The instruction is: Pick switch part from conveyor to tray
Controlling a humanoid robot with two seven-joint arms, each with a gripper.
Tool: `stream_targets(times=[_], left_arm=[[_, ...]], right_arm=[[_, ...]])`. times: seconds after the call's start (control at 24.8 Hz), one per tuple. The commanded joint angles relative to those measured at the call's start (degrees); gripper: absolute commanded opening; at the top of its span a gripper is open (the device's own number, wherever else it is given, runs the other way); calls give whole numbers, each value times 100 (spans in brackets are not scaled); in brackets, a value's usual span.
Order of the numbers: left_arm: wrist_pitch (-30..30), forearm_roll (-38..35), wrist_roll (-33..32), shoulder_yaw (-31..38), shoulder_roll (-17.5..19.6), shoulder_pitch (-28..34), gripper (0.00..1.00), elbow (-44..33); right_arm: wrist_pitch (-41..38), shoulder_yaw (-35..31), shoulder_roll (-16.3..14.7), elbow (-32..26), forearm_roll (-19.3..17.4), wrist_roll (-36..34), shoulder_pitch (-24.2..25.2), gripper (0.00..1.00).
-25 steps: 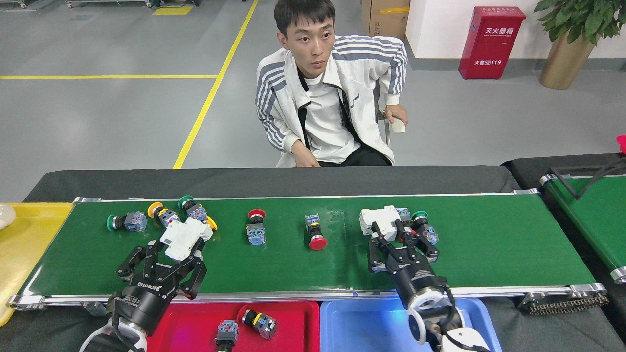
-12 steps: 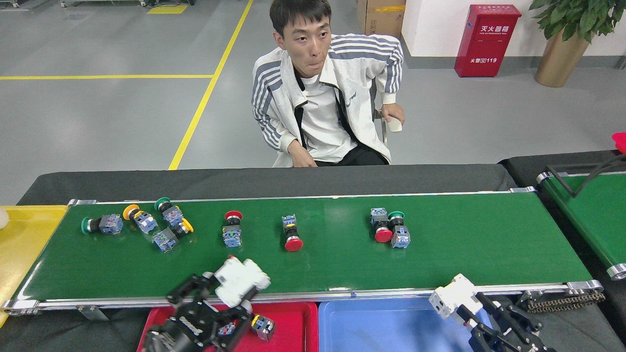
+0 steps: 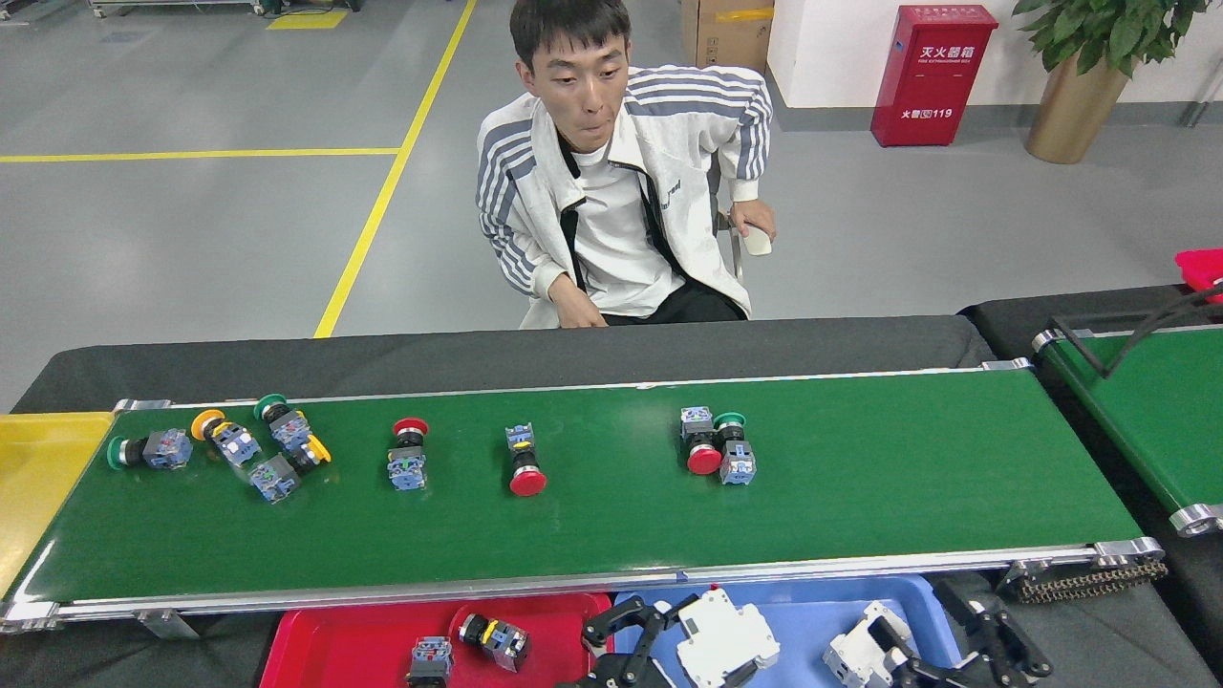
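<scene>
Trays first: red tray (image 3: pixel 315 640) has two switch parts (image 3: pixel 493 638) in it; blue tray (image 3: pixel 812 597) beside it, yellow tray (image 3: pixel 38 478) at the belt's left end. Conveyor (image 3: pixel 860 497) carries more switch parts w/ red, green, yellow caps. Person (image 3: pixel 621 191) sits behind, grey floor w/ yellow lines. Left gripper (image 3: pixel 712 638) clamps a white block over the blue tray; right gripper (image 3: pixel 874 655) likewise grips a white block (image 3: pixel 855 653).
</scene>
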Motion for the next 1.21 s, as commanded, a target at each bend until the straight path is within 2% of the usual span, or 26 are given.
stream_targets(times=[0.0, 0.16, 0.28, 0.44, 0.56, 0.68, 0.77, 0.97, 1.05, 1.17], left_arm=[[286, 25, 68, -9, 23, -42, 100, -90], [286, 280, 77, 325, 40, -15, 100, -240], [348, 438, 95, 932, 40, 46, 100, -468], [260, 517, 244, 2936, 102, 406, 100, -653], [-65, 701, 499, 4394, 532, 582, 100, -627], [-663, 1466, 613, 5502, 910, 1013, 100, -521], [-953, 1800, 613, 5836, 1016, 1189, 100, -460], [-1032, 1836, 613, 5854, 998, 1127, 100, -345], [-1041, 1818, 613, 5845, 1016, 987, 100, -301], [-1050, 1792, 596, 5687, 1139, 582, 100, 165]], right_arm=[[886, 73, 114, -303, 145, 2, -29, 92], [1299, 100, 132, -638, 471, 11, 94, 91], [1396, 179, 132, -673, 620, 19, 68, 91], [1405, 478, 123, -673, 822, 19, 77, 91], [1405, 741, 132, -699, 981, 160, 59, 91], [1405, 820, 114, -717, 989, 274, 68, 91], [1396, 820, 96, -717, 981, 274, 68, 91], [1396, 820, 96, -717, 989, 283, 68, 91], [1387, 829, 105, -717, 989, 301, 68, 91], [1387, 1005, 88, -717, 989, 301, 68, 91]])
